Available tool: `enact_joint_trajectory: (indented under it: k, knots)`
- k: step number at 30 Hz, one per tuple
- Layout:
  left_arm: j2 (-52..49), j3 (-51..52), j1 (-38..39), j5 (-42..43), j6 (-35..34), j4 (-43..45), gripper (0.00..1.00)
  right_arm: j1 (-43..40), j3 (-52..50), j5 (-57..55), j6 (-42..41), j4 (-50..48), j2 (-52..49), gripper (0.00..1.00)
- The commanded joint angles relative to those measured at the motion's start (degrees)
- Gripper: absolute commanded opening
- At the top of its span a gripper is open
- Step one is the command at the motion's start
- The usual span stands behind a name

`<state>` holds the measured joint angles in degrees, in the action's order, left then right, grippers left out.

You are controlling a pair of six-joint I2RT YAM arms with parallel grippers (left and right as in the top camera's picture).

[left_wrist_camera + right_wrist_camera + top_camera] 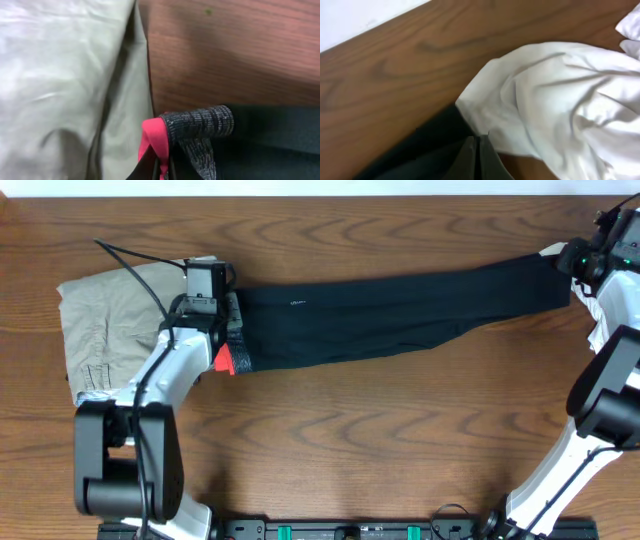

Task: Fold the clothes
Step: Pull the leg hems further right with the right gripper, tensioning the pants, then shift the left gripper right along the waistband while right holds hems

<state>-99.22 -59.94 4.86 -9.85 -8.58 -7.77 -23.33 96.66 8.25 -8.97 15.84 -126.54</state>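
Note:
A pair of black leggings (390,315) lies stretched lengthwise across the table, its grey-and-pink waistband (232,330) at the left and the leg ends at the right. My left gripper (222,350) is shut on the waistband (195,127), with pink lining (154,140) showing between the fingers (162,170). My right gripper (572,262) is shut on the black leg end (430,145) at the far right, its fingers (479,160) pressed together on the fabric.
A beige folded garment (110,320) lies at the left, beside the waistband; it also shows in the left wrist view (60,85). A white garment (620,295) lies at the right edge, touching the leg end, seen close in the right wrist view (560,100).

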Motion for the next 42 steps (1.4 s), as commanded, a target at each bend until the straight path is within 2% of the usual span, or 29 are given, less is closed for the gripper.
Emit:
enact_joint_trajectory:
  k: [1,4,8,12,14,18,20,21,28,31,33,34,42]
  knots:
    - [-1.62,-1.25,-0.31,-1.16,0.35,1.75,0.08,0.85,0.09,-1.81,-3.93,-2.75,-3.30,0.05]
    - [-1.95,-1.25,-0.31,-1.16,0.35,2.40,0.07,1.40,0.09,-0.17,-4.31,-6.29,-5.95,0.15]
    - [-1.95,-1.25,-0.31,-1.18,0.35,2.49,0.08,2.38,0.09,3.87,-4.31,-10.95,-8.63,0.21]
    - [-1.95,-1.25,-0.31,-1.16,0.35,2.51,0.08,3.02,0.11,4.55,-4.26,-11.39,-8.83,0.29]
    - [-1.95,-1.27,-0.31,-1.18,0.39,2.69,0.17,2.67,0.26,5.55,-4.24,-9.84,-8.57,0.33]
    - [-1.57,-1.44,-0.31,-1.18,3.45,3.82,0.58,0.94,0.70,7.34,-4.20,-4.90,-7.41,0.38]
    - [-0.96,-1.73,-0.31,-1.22,4.13,3.96,0.71,-0.33,0.74,8.87,-3.17,-2.32,-6.25,0.40]
    - [-0.48,-1.90,-0.31,-1.40,4.28,4.00,0.73,-1.07,0.74,9.92,-2.47,-1.03,-5.55,0.40]
    - [5.18,-1.97,0.26,0.98,4.20,2.82,0.72,-4.92,0.74,13.05,1.42,8.59,0.46,0.43]
    - [6.34,-1.97,1.27,7.30,3.78,0.33,0.61,-5.86,0.74,13.11,1.60,13.46,2.21,0.44]
    - [6.14,-1.88,2.08,9.51,3.69,-1.66,0.47,-6.01,0.74,13.22,2.12,16.87,2.47,0.45]
    - [5.73,-1.77,2.69,9.97,3.37,-2.58,0.45,-6.01,0.74,13.22,3.10,18.71,2.47,0.46]
    - [-0.33,-1.14,5.99,10.93,3.39,-7.04,0.45,-5.95,0.72,12.76,5.95,24.06,0.72,0.55]
